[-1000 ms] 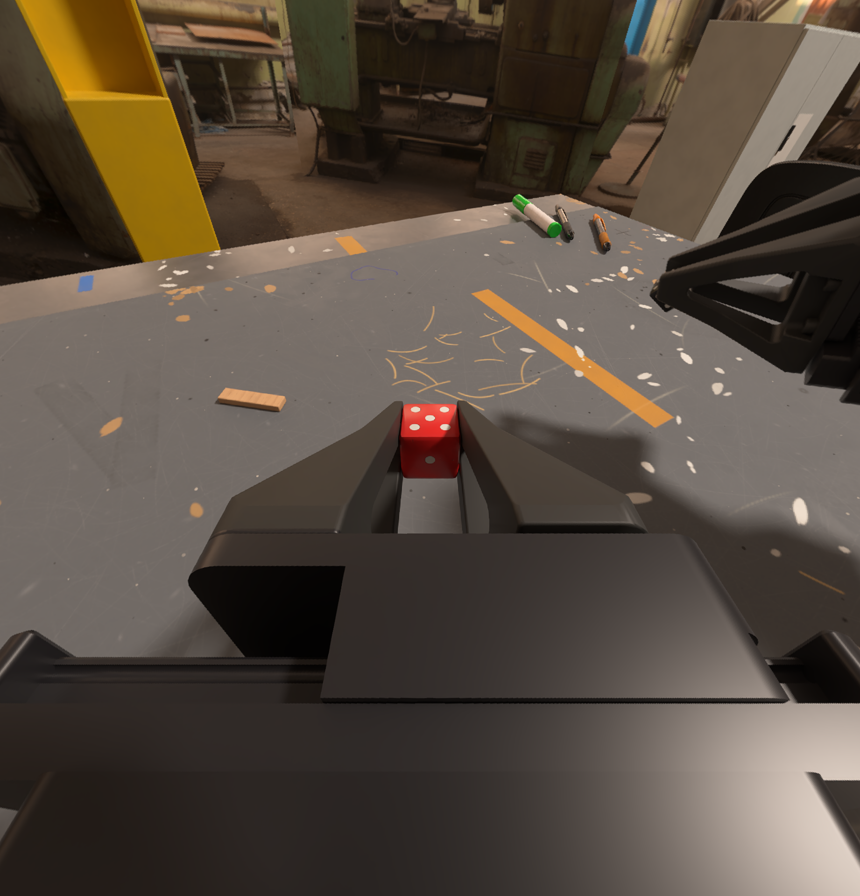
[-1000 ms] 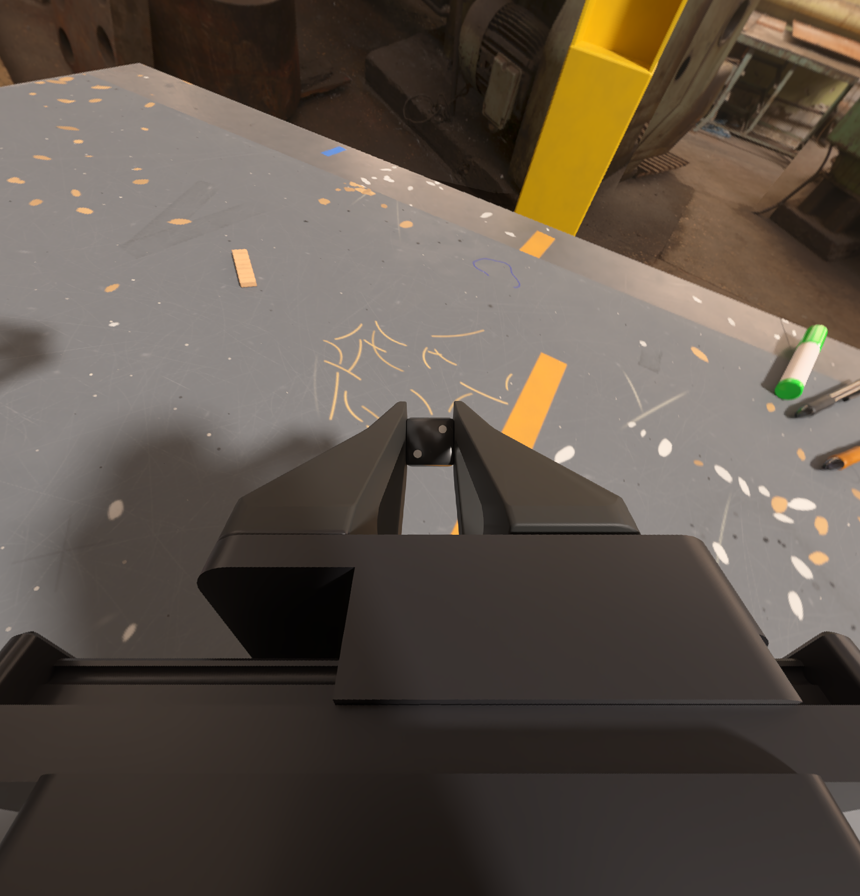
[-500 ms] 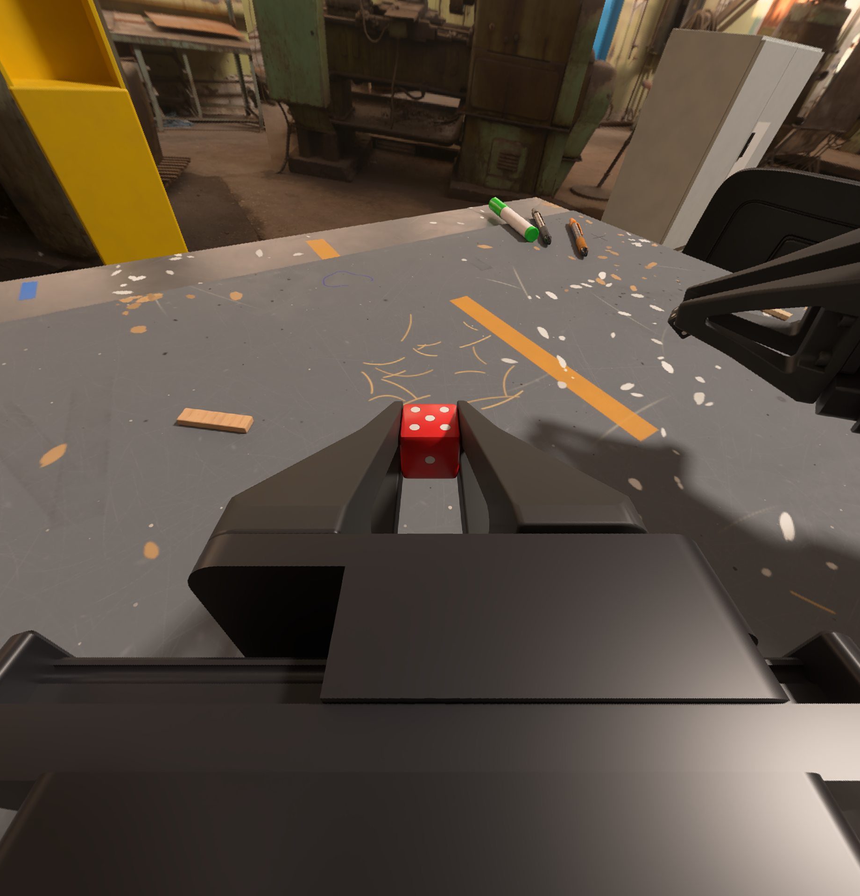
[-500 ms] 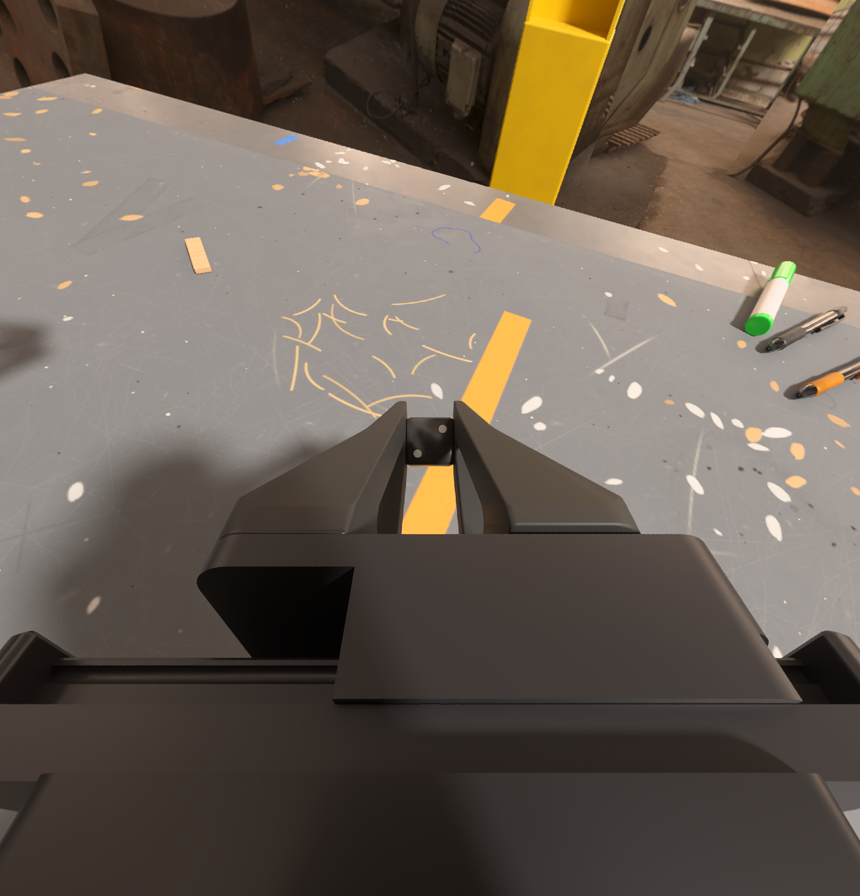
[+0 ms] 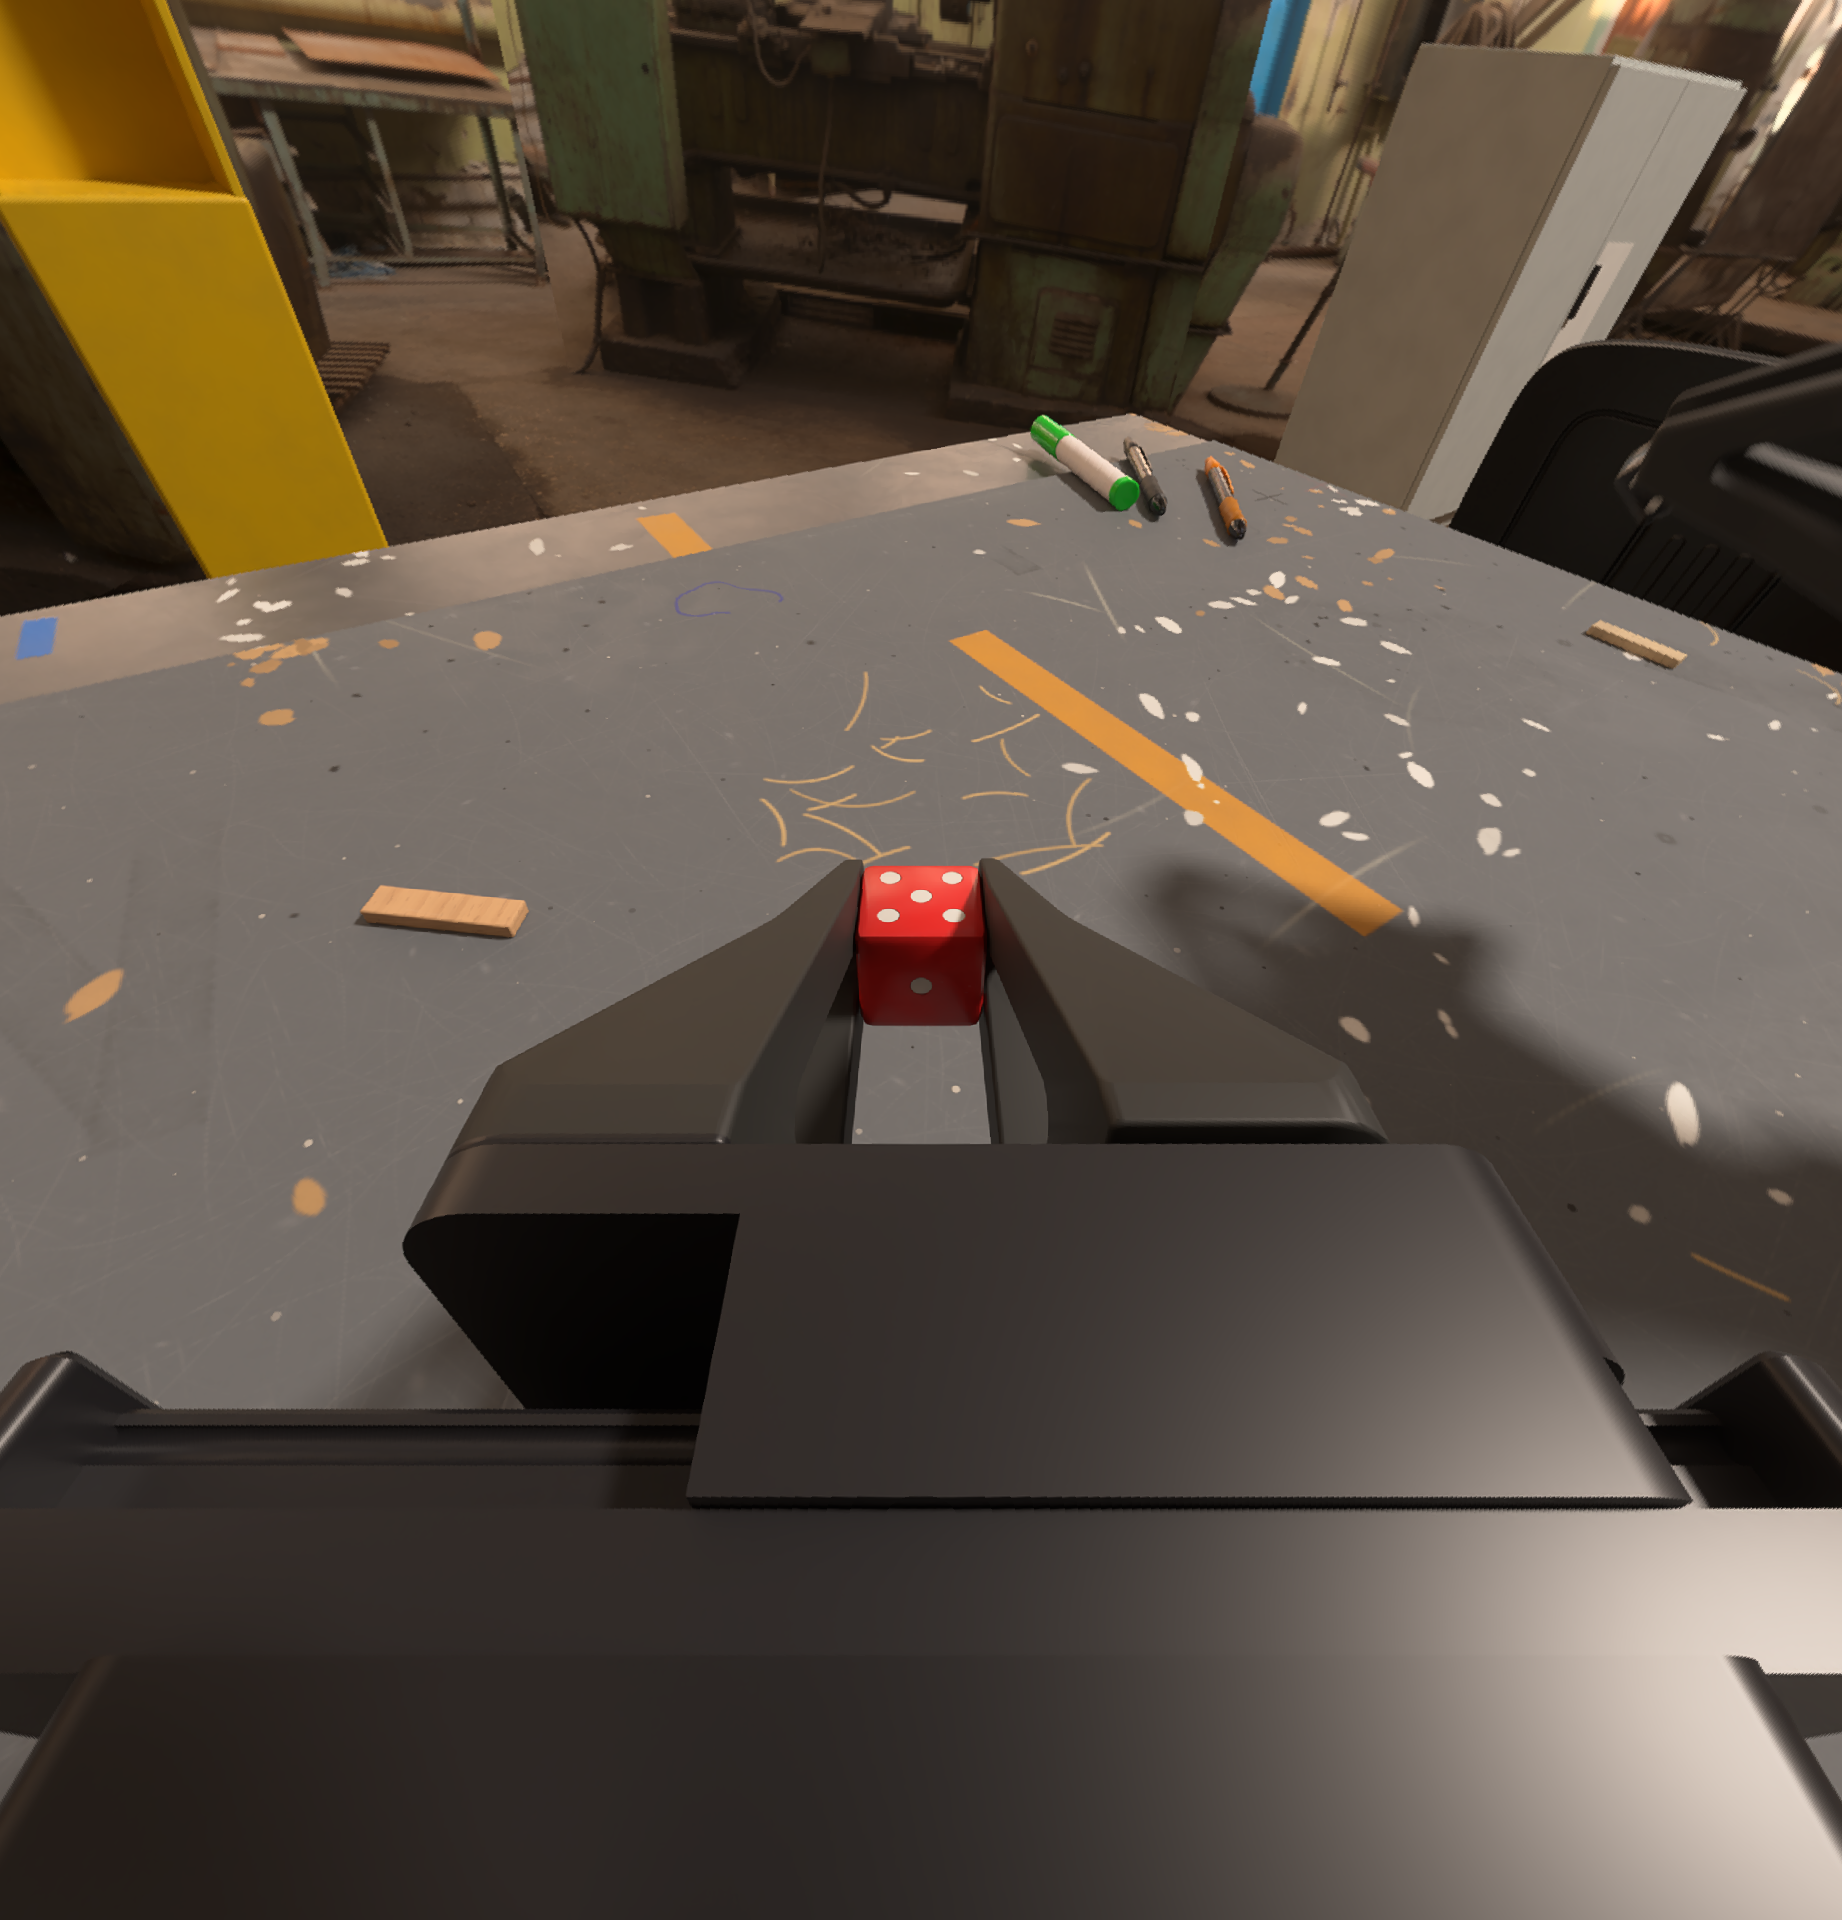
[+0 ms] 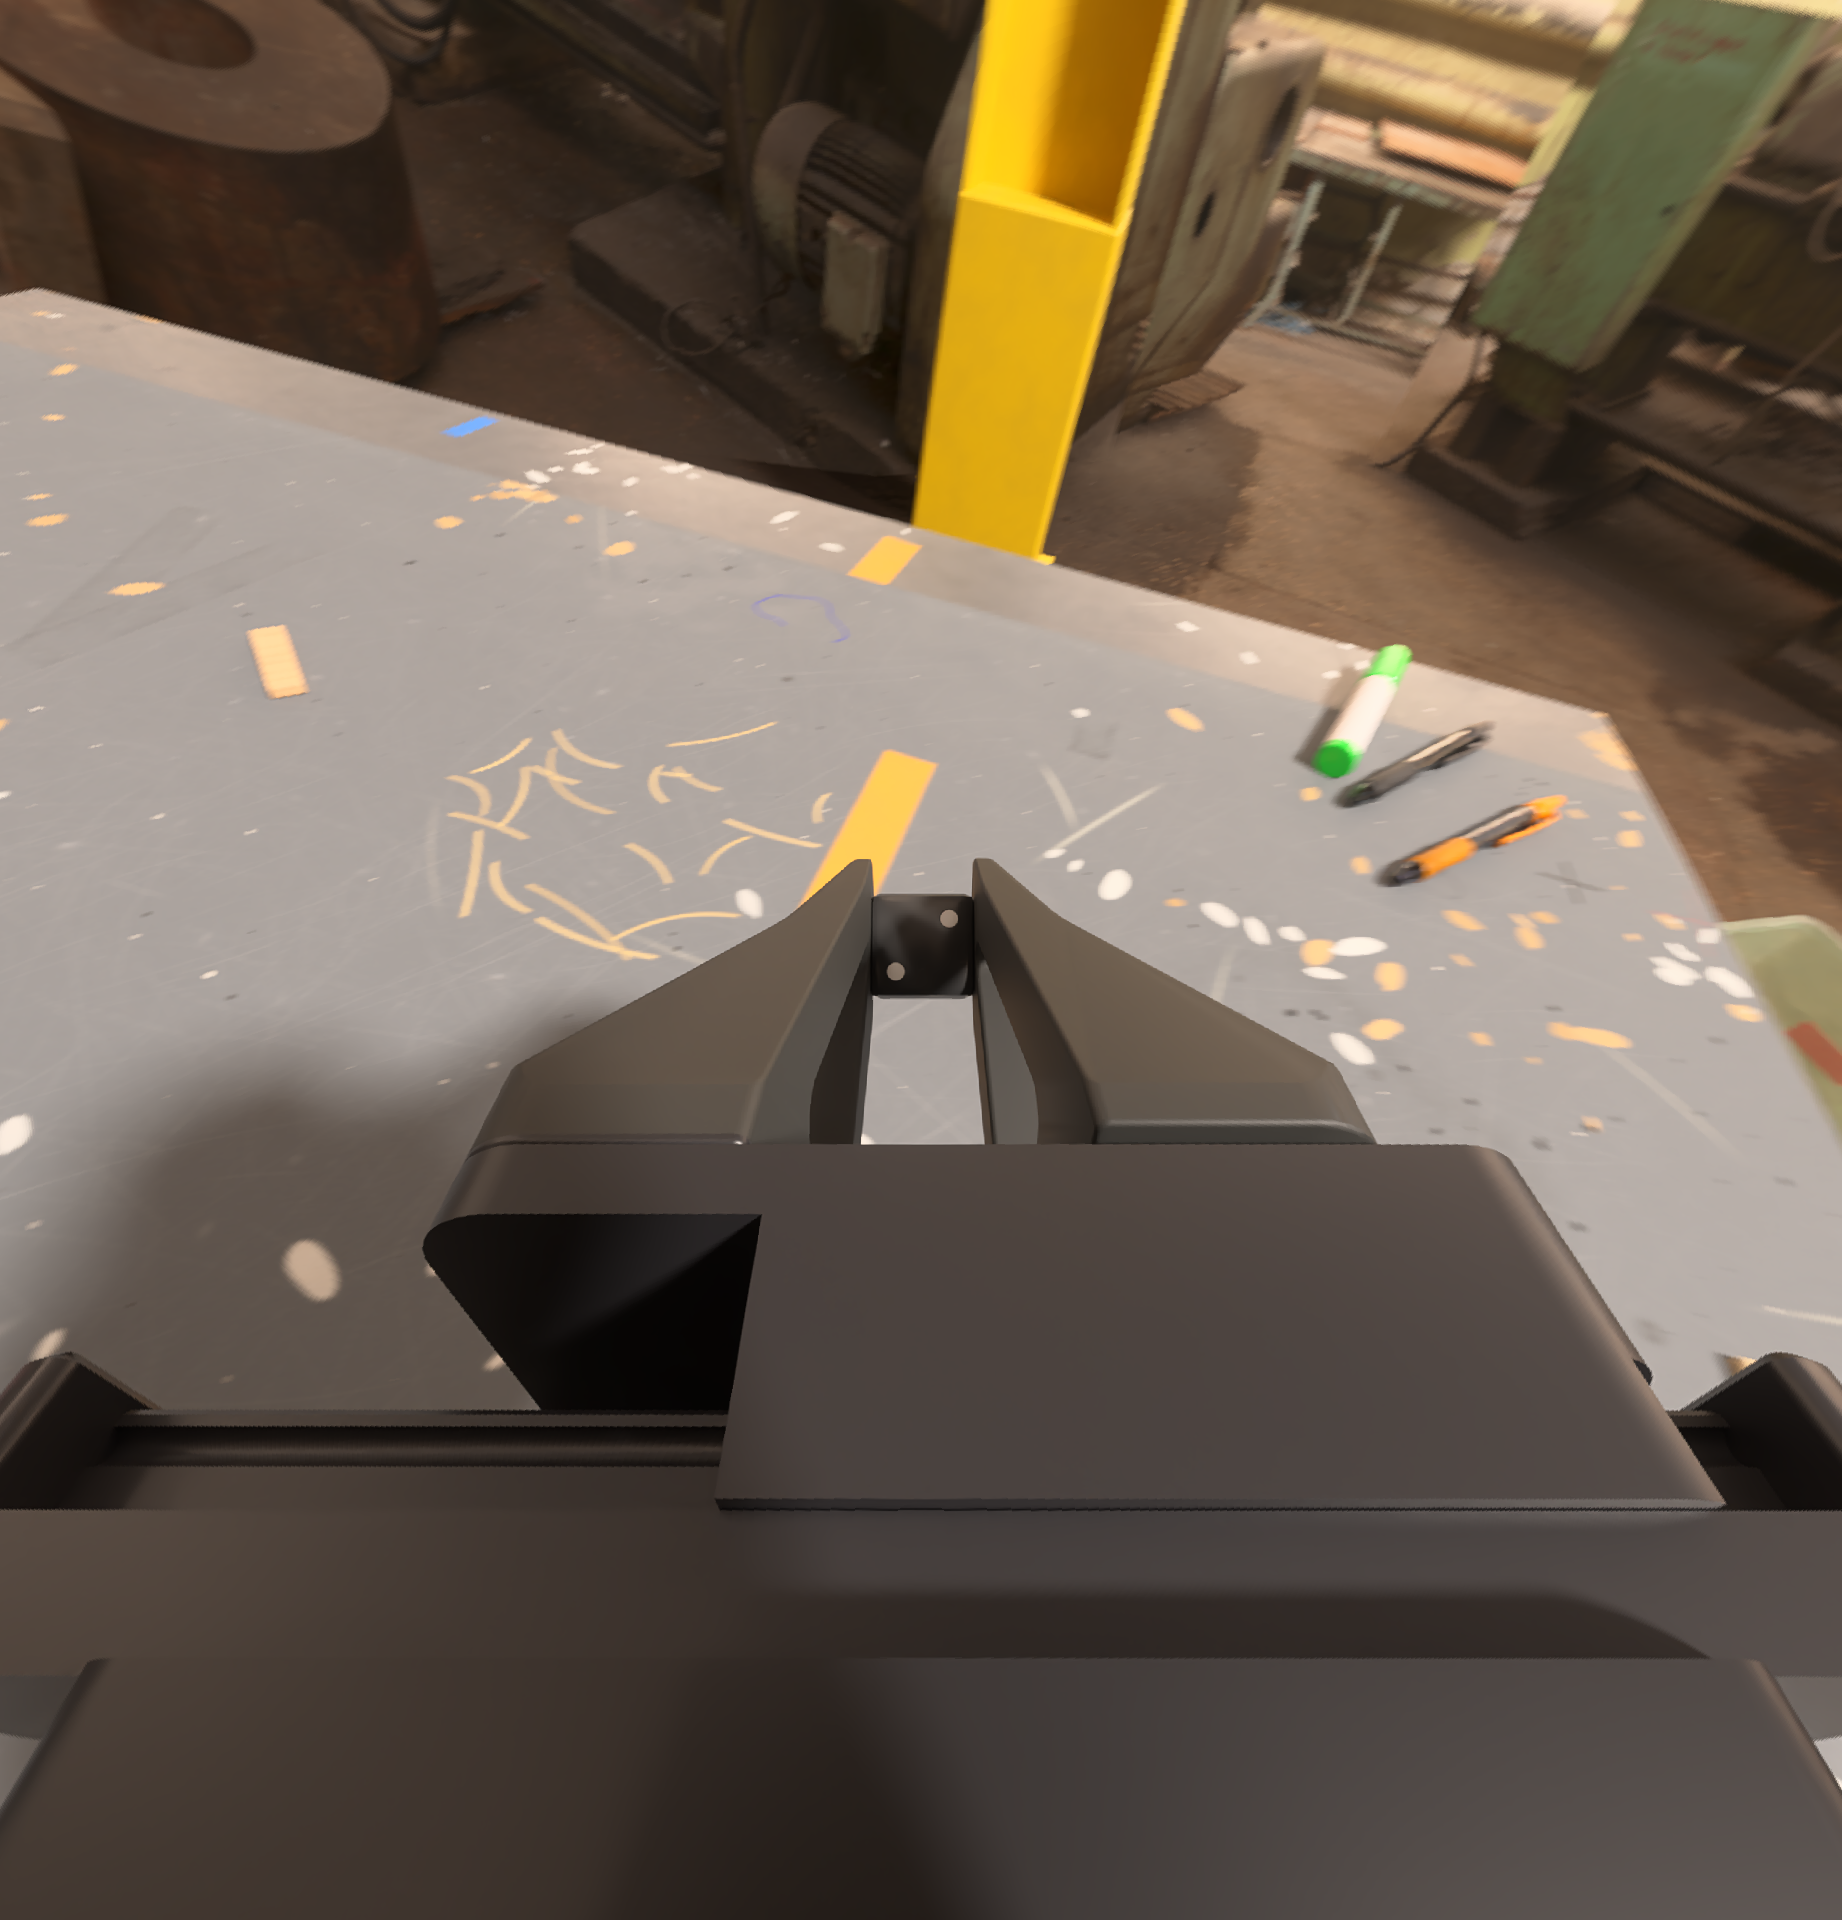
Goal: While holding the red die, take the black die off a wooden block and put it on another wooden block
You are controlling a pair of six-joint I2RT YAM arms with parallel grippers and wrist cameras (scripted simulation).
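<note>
While the left hand (image 5: 920, 940) grips the red die (image 5: 920, 935) above the bench (image 5: 584, 790), the right hand (image 6: 922, 940) carries the black die (image 6: 922, 945) aloft, its lift apparently done, moving away from a bare wooden block (image 6: 276, 661) far ahead to its left.

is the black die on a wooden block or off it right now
Off. The black die is clamped in the right gripper, above the table; the only wooden block in that view lies bare, far away.

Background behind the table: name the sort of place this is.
Probably an old factory or machine workshop: worn green machinery stands behind the paint-spattered grey table, beside a yellow column.
</note>
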